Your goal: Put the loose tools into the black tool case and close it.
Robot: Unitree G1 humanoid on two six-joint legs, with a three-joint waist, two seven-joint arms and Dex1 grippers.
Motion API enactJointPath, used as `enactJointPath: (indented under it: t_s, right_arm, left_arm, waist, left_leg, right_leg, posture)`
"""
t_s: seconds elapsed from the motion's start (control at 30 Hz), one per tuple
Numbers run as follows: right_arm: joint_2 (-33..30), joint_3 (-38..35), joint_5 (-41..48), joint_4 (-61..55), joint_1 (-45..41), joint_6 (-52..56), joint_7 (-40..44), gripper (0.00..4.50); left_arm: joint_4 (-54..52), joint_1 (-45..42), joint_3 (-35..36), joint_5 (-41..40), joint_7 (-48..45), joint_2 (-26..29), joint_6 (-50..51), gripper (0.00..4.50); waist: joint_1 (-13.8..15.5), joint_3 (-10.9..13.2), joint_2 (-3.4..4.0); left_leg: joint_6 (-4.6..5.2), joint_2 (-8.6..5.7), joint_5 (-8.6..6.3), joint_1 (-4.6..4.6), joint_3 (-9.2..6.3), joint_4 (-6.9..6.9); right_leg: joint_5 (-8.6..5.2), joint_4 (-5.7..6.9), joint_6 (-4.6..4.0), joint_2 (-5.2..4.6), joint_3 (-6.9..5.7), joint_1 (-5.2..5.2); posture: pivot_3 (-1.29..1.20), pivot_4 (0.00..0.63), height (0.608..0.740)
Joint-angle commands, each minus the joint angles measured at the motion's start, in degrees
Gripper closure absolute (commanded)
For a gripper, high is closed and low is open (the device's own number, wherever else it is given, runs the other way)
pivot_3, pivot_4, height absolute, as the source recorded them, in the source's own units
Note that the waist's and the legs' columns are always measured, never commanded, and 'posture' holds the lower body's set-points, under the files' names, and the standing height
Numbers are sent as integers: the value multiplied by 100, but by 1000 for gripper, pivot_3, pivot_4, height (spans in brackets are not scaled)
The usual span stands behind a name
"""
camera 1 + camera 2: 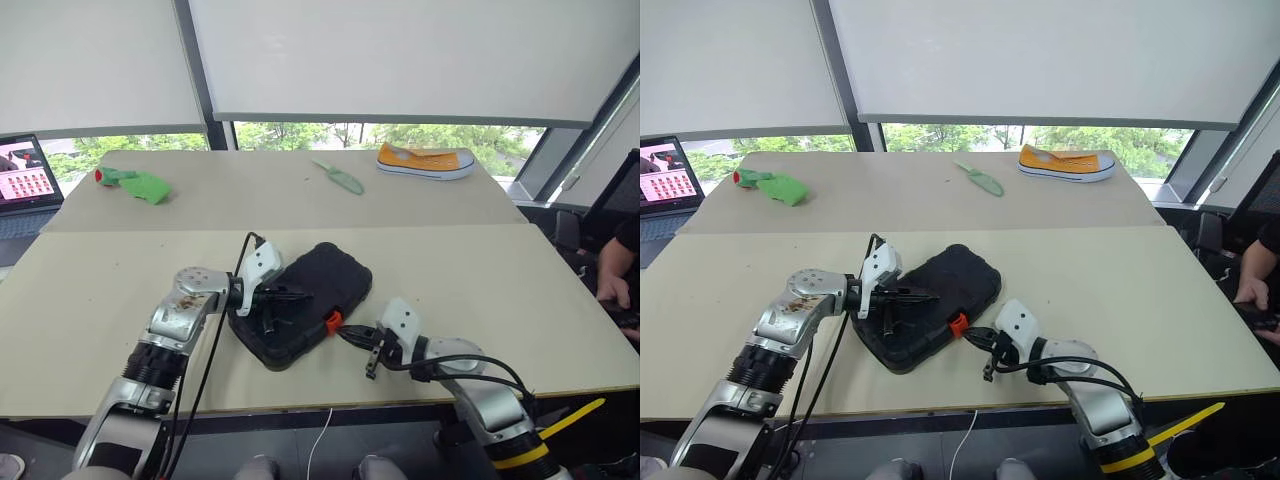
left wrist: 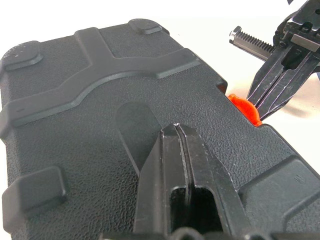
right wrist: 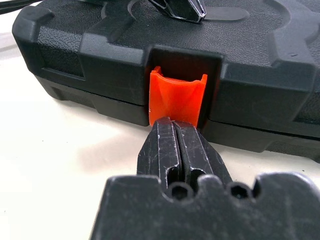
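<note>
Latching the case

I press the stiff, textured black tool case with my shut, empty left pincer; shut right pincer nudges its small orange latch, the spot to push.

Two pale tables abut beneath drawn white blinds; green trees fill the window strip.

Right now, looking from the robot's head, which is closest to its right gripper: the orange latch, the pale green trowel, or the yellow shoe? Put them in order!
From the right gripper:
1. Orange latch: right at its fingertips, on the black case's front edge.
2. Pale green trowel: far side of the table, middle.
3. Yellow shoe: farthest, at the back, to the robot's right.
</note>
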Motion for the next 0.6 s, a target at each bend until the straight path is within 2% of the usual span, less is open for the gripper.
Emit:
enactJointPath:
  t_s: [0.03,0.17,0.6]
  right_arm:
    - [159,57,-17,103,-265,-169,-67,4472]
    - [278,21,5,173,-353,-232,-92,4472]
    - [513,-47,108,205,-461,-157,-130,4472]
  left_arm:
    - [487,556,-686,336,-77,9,505,4500]
    - [487,552,-678,333,-73,2,522,4500]
    - [354,643,-693,304,-72,47,657,4500]
  waist:
    - [-13,1,-1]
    - [-35,1,0]
    - [-109,1,0]
  left_leg:
    - [-2,0,-1,9,0,0]
    - [-33,4,-20,43,-5,-1]
    - [-35,9,-21,45,-8,-2]
  right_leg:
    - [0,0,-1,0,0,6]
    - [2,0,-3,0,-1,9]
    - [4,2,-7,1,-4,10]
  posture:
    - [0,150,740]
    - [0,150,740]
    - [0,150,740]
